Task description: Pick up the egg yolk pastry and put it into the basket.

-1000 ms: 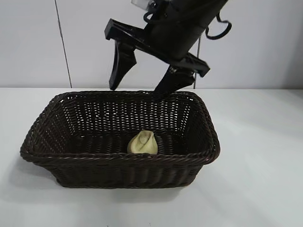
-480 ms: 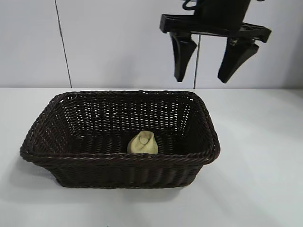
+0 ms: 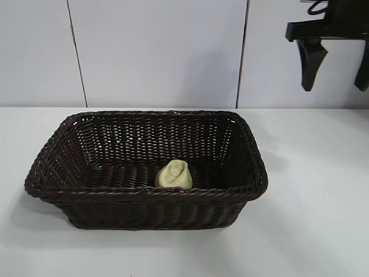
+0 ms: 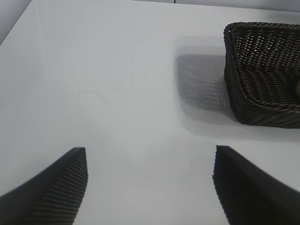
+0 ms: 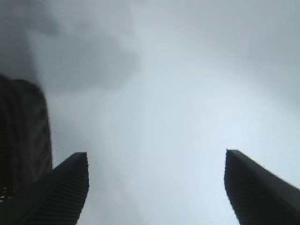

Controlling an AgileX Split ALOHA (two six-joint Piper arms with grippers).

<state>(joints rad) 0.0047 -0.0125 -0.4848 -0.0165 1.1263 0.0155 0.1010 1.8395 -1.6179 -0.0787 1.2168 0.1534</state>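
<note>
Near the front of the white surface [image 3: 323, 219], the large rectangular dark brown woven wicker basket [image 3: 147, 196] sits with its long side toward the exterior camera. Inside it, against the near wall and a little right of centre, lies the small pale yellow-cream round egg yolk pastry [image 3: 174, 175], tilted on the weave; by the look of it the placing is done. Farther back and high at the right edge, the right pincer [image 3: 334, 63] hangs fingers down, spread wide and holding nothing, well clear of the basket. The left pincer [image 4: 150, 187] hovers over bare surface left of the basket, likewise wide open and empty, seemingly parked.
</note>
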